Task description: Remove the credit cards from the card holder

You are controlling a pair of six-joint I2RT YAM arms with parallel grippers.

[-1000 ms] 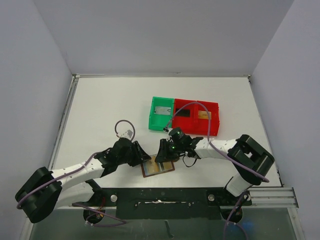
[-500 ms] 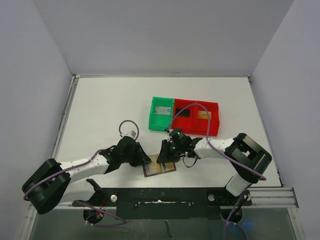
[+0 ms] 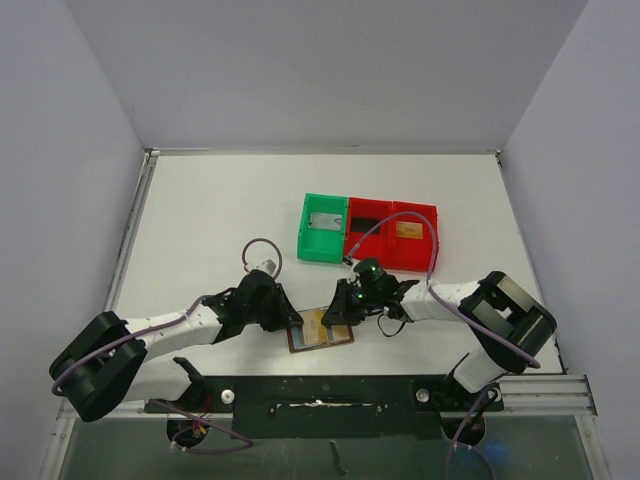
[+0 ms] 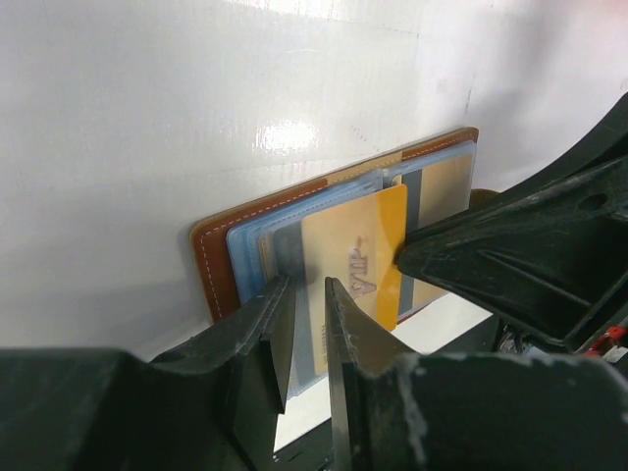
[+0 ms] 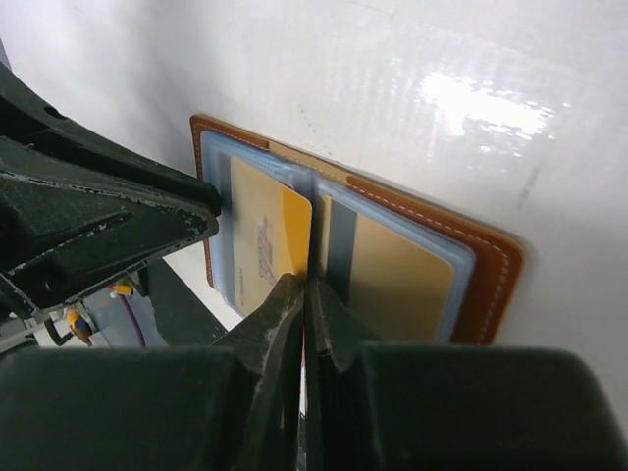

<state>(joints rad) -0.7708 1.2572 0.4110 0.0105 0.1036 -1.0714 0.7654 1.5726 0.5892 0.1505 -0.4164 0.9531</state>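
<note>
Leverage seems the idea: the small brown leather bifold card holder (image 3: pixel 320 331) lies open at the table's near edge, left gripper (image 4: pixel 310 306) narrowly parted over its side, right gripper (image 5: pixel 303 294) pinched on the golden-orange credit card (image 5: pixel 272 238).

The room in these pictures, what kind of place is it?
Probably a robot test booth: a white table walled by plain grey panels, two arms bolted at its near edge, and props only: an open card holder and plastic trays.
</note>
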